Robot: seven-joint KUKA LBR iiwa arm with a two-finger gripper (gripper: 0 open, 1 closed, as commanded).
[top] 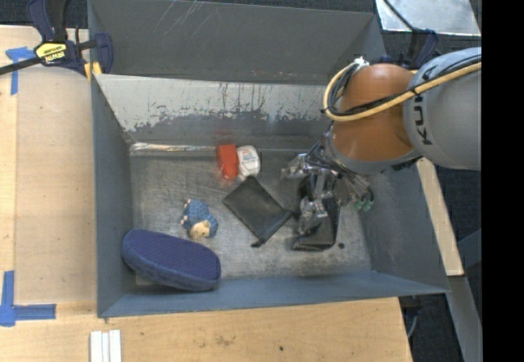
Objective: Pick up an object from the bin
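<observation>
Few in bin (246, 49): pouch (170, 259), wallet (257, 209), toy (198, 219), bottle (237, 161).

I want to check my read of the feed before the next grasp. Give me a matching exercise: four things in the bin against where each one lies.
Things:
1. blue oval pouch
2. orange-and-white bottle
3. black flat slab
4. small blue-and-tan toy

Places:
A. middle of the floor, just left of the gripper
B. front left corner of the bin
C. between the pouch and the slab
D. far side of the floor, near the middle

Pairs: 1-B, 2-D, 3-A, 4-C
</observation>
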